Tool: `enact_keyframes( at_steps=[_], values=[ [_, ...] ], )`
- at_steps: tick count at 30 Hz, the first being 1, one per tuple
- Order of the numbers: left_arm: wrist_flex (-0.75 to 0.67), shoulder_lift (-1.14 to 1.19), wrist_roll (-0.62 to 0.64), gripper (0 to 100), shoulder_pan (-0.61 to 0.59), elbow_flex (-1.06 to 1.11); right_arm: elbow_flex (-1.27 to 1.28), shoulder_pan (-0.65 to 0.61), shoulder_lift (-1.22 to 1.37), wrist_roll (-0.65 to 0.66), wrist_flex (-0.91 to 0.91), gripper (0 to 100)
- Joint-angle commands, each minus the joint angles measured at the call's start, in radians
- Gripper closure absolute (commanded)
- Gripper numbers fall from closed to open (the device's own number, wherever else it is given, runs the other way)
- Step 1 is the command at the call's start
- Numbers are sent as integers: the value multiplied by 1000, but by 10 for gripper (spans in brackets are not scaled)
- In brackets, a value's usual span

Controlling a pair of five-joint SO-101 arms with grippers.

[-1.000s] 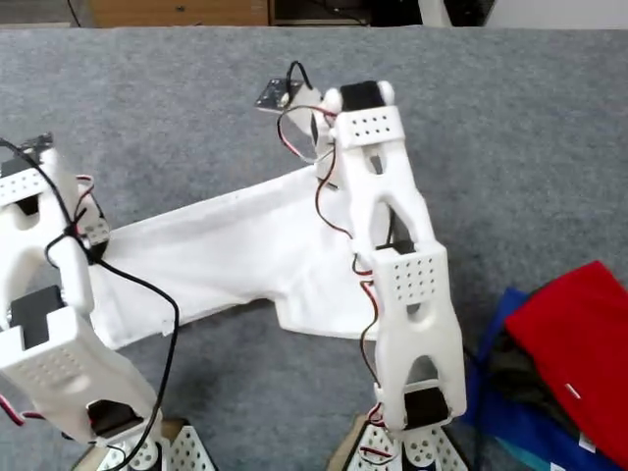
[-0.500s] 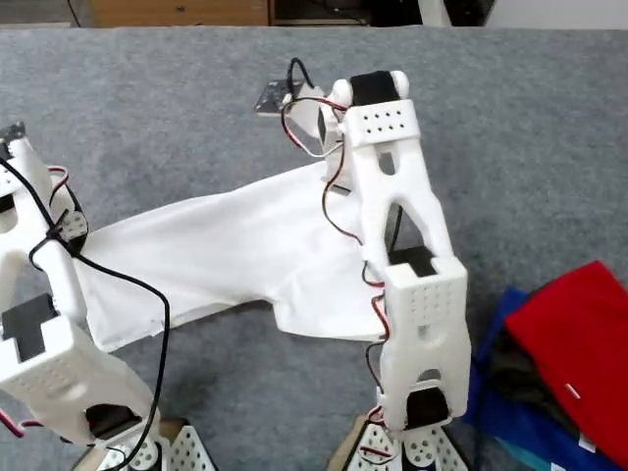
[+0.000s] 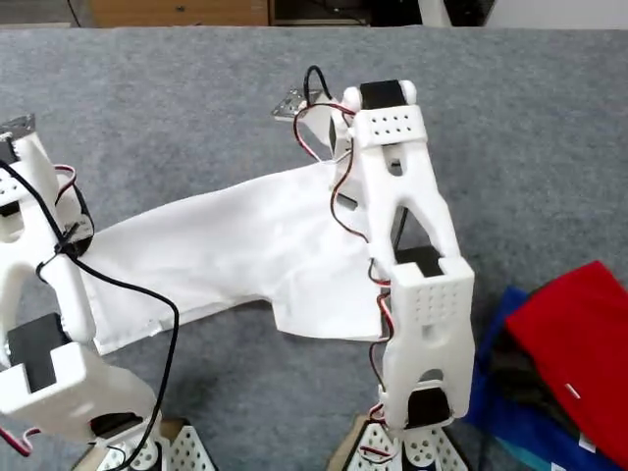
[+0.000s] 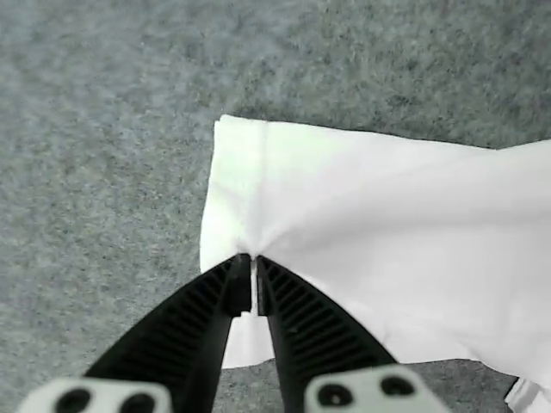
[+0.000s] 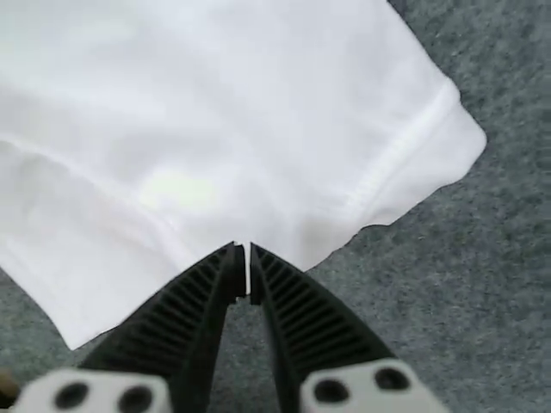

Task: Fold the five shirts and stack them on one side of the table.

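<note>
A white shirt (image 3: 231, 250) lies stretched across the grey table between the two arms. My left gripper (image 4: 253, 277) is shut on the white shirt (image 4: 362, 215) near its hemmed end, at the table's left side by the left arm (image 3: 39, 265). My right gripper (image 5: 247, 263) is shut on the edge of the white shirt (image 5: 198, 129) near a sleeve hem, at the far end of the right arm (image 3: 397, 196). In the high view only the left fingertips are hidden under the arm.
A pile of other shirts sits at the right front edge: a red shirt (image 3: 574, 339) on top, blue fabric (image 3: 520, 417) and dark fabric (image 3: 510, 368) beneath. Bare grey table (image 3: 167, 108) stretches behind and to the right of the white shirt.
Both arms have shifted, the right arm to the right and the left arm toward the left, drawing the white shirt a little flatter and wider between them.
</note>
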Motion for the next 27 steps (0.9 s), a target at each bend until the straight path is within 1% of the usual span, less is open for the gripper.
enact_keyframes(
  at_steps=[1, 2, 8, 10, 12, 15, 17, 18, 21, 24, 27],
  values=[
    [8, -47, 2, 831, 6, 0, -18, 10, -50, 0, -6, 968],
    [6, -50, 14, 798, 5, -2, -18, 8, -50, 0, -5, 968],
    [-17, -42, 32, 801, -54, -68, -18, 8, -50, 0, 0, 968],
    [-48, -39, 40, 803, -58, -66, -18, 7, -50, 0, -2, 968],
    [-123, -21, 64, 853, -55, -26, -18, -2, -47, 0, -8, 969],
    [-252, 44, 86, 987, -52, 38, 4, -10, -39, -8, -75, 971],
    [-296, 101, 91, 967, -51, 58, 18, -5, -30, -9, -130, 971],
    [-305, 127, 91, 974, -51, 57, 19, -4, -25, -9, -149, 971],
    [-311, 191, 92, 980, -52, 26, 31, -4, -4, -9, -210, 971],
    [-311, 236, 141, 980, -60, -26, 39, 13, 47, -9, -295, 971],
    [-313, 272, 153, 980, -57, -77, 31, 41, 120, -8, -339, 972]
  ],
)
